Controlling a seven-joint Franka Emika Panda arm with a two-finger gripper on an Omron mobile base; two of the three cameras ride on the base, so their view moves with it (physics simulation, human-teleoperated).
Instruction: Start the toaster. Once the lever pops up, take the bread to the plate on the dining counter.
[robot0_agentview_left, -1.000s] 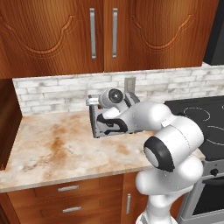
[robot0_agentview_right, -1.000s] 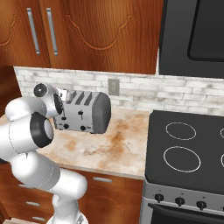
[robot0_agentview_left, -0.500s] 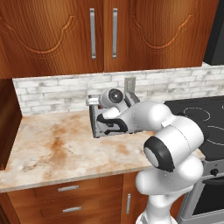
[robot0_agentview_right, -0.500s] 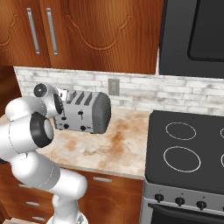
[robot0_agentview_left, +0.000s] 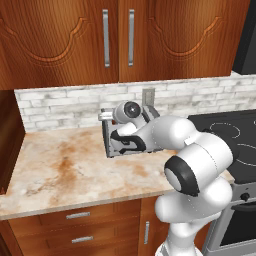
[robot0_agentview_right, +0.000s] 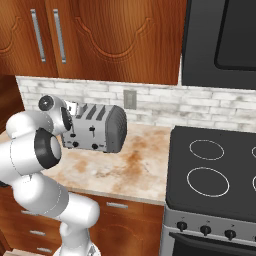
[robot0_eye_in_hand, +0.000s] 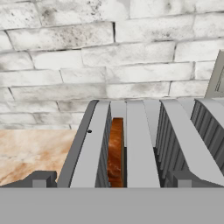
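Still no visible change: tool (robot0_eye_in_hand: 109, 181) open, empty, above the toaster (robot0_agentview_right: 97, 128), bread (robot0_eye_in_hand: 115, 151) in its slot.

No text, label, brand, number or sign can be read in any of the views. The toaster (robot0_agentview_right: 95, 129) shows only black levers and knobs on its face, and the stove's (robot0_agentview_right: 215, 175) front knobs at its lower edge carry no legible markings.
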